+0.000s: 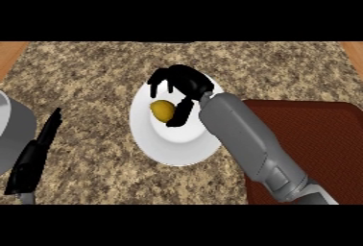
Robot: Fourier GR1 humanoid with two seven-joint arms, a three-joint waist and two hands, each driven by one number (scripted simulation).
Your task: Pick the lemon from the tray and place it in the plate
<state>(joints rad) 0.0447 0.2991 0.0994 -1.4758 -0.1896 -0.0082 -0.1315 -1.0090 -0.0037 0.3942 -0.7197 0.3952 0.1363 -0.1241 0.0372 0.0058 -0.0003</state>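
Observation:
A yellow lemon lies on the white plate in the middle of the speckled counter. My right hand hovers over the plate's far side, its fingers spread and relaxed above the lemon and its thumb hanging down just right of the fruit. The hand does not enclose the lemon. The dark red tray lies to the right, partly under my right forearm, and nothing shows on it. At the left edge my left hand rests open, fingers straight and pointing away.
A grey round pot or bowl pokes in at the far left edge next to my left hand. Wooden strips border the counter at both far corners.

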